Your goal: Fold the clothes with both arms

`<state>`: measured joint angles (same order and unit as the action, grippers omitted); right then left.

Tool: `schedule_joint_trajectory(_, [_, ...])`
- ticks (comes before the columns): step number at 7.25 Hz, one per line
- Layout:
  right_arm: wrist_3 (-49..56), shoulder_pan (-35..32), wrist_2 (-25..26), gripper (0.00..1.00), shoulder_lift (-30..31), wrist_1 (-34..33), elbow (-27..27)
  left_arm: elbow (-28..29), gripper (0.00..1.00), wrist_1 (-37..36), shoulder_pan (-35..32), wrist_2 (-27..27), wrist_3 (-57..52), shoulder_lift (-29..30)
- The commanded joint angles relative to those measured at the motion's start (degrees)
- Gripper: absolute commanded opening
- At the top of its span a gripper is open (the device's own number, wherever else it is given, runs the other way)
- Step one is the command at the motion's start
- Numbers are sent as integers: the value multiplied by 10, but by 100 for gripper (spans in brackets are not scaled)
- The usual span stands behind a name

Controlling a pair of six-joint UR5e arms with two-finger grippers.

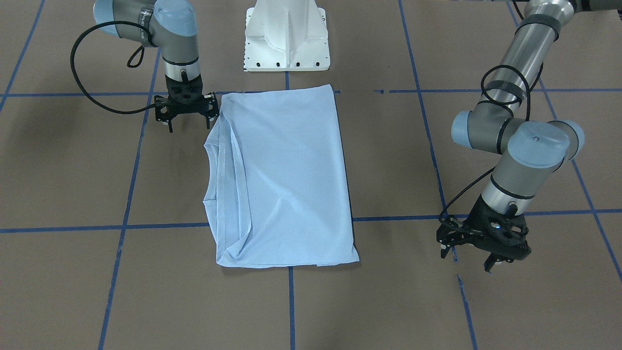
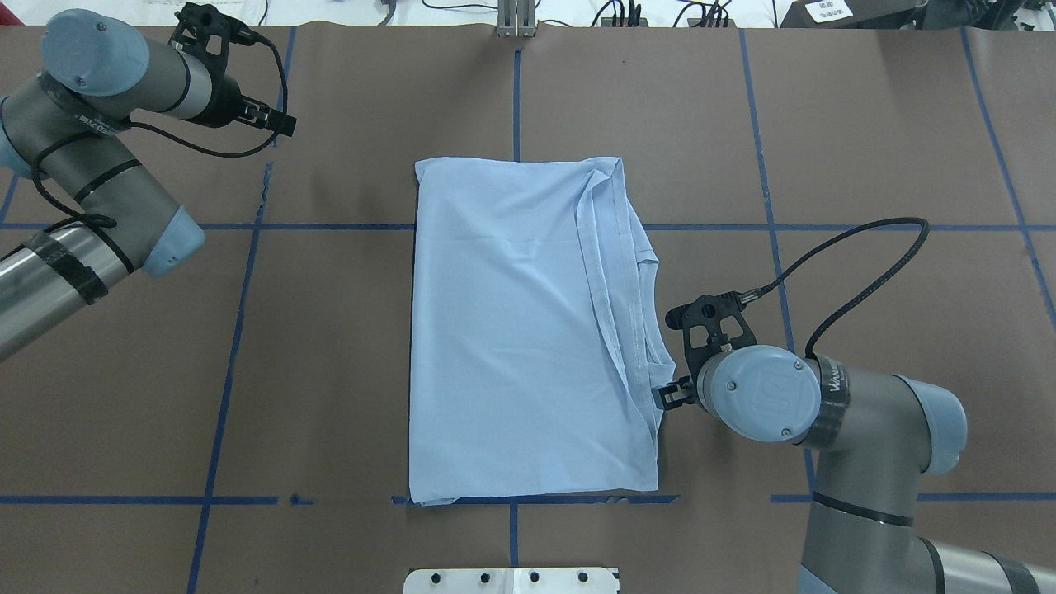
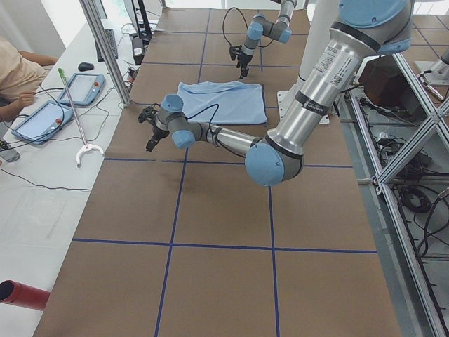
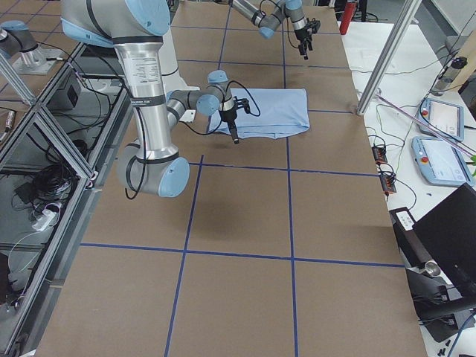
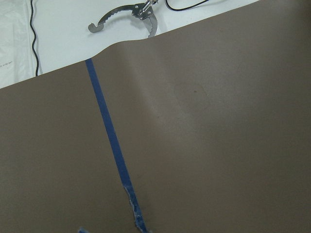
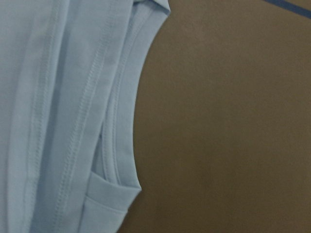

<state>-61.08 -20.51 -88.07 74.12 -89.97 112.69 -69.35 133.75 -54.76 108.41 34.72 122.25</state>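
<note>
The light blue short-sleeved fabric T-shirt (image 2: 511, 330), lying folded mid-tabletop with its neckline (image 1: 210, 172) toward the right edge, is being judged limp, light and best pinched at its corners, while the black two-finger right gripper (image 1: 189, 125), just beside it, and the matching left gripper (image 1: 465, 261), toward the far left corner, are being held spread and empty.

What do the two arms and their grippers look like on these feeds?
The left arm and right arm are silver-grey tubes with pale blue joint caps. A dark band with white lettering rings the right wrist. Black cables loop loosely outside each arm. The left gripper and right gripper are black, skeletal, two-fingered frames.
</note>
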Motion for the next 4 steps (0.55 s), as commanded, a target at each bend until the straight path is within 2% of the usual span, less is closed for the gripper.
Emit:
schedule_joint_trajectory(1, [1, -22, -11, 100, -92, -1, -66, 0, 100, 0, -1, 7, 0, -1])
schedule_joint_trajectory(2, [-1, -21, -11, 100, -123, -1, -96, 0, 100, 0, 0, 7, 0, -1])
schedule_joint_trajectory(4, [-2, -20, -10, 100, -129, -1, -116, 0, 100, 0, 0, 7, 0, -1])
